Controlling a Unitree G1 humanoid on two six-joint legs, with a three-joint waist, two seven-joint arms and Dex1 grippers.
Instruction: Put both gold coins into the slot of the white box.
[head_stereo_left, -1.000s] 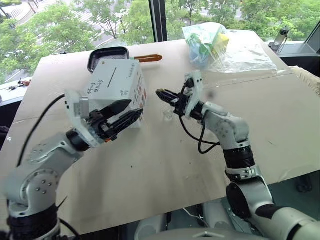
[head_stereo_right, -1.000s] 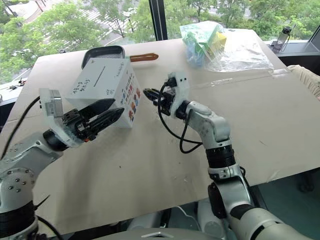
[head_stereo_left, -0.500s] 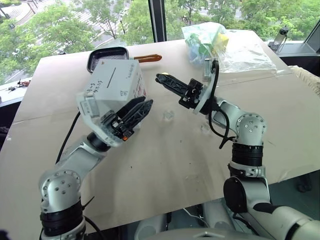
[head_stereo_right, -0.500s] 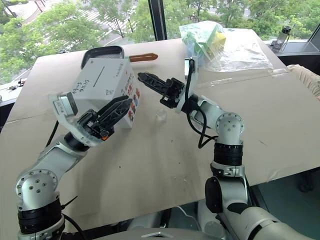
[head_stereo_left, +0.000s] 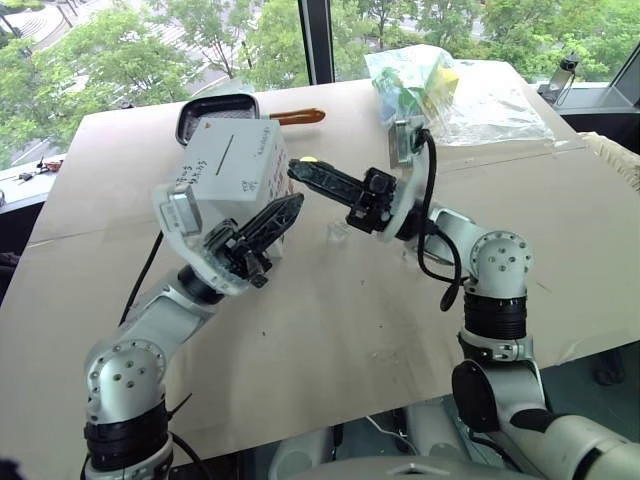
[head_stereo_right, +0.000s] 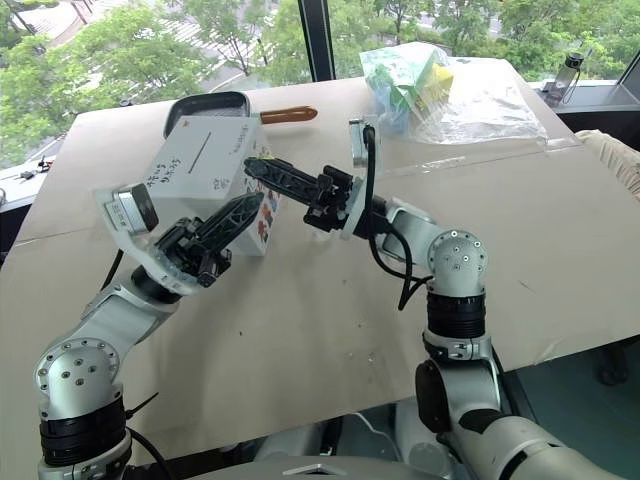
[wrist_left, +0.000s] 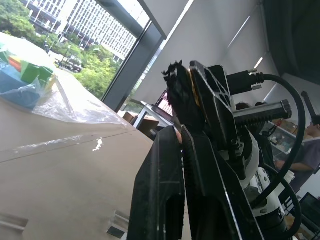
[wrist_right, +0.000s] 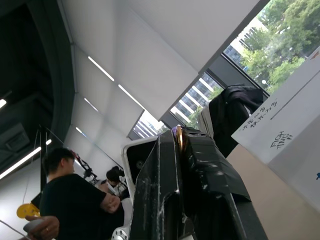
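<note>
The right gripper (head_stereo_left: 300, 166), clamped on a coin (wrist_right: 178, 137) beside the box (head_stereo_left: 232, 165), could drop it if the tips miss the slot (head_stereo_left: 223, 151), while the left gripper (head_stereo_left: 290, 206), closed empty, hovers in front of the box.

Head stereo downward; wrist cameras upward

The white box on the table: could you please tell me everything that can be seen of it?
The white box is a cardboard-looking cube standing on the table, in front of a black pan. Its upper face bears a thin dark slot and black handwriting along one edge; the side facing the right arm carries small colourful pictures. The shut left gripper hovers in front of its near side. The right gripper, shut on a gold coin, reaches over its corner.
</note>
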